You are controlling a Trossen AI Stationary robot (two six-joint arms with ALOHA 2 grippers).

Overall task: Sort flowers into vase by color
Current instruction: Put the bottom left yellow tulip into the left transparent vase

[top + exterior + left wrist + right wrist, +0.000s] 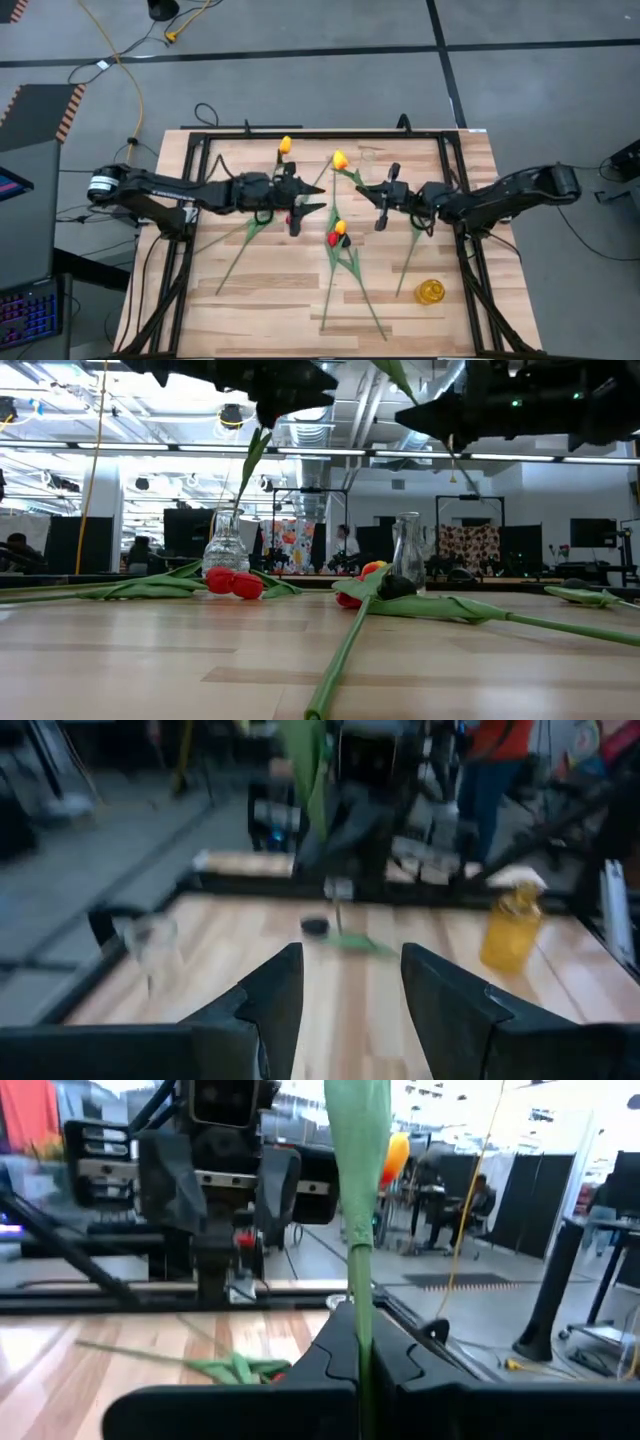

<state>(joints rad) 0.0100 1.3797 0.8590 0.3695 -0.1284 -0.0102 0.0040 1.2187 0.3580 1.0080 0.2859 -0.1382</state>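
Note:
My right gripper [378,200] is over the table's middle, shut on a yellow tulip [340,158] whose head points toward the far left. My left gripper [350,1010] is open with nothing between its fingers, left of centre [305,213]. Beside it another yellow tulip [284,145] shows; in the low view a green stem [250,465] rises out of a clear vase [225,545]. Red tulips [232,582] and a mixed bunch [336,234] lie flat on the table. A second clear vase [408,550] stands farther right. My right gripper pinches the yellow tulip's green stem [360,1305] between its two shut fingers, which lie about level and across the stem. The stem runs on past the fingers to the yellow head [396,1156]. The flower is lifted clear of the table.
A yellow vase [430,292] stands near the table's right front. Long green stems [228,268] [405,262] lie on the wood on both sides of the centre. A black frame [320,134] runs round the table's far and side edges. People show in the room behind.

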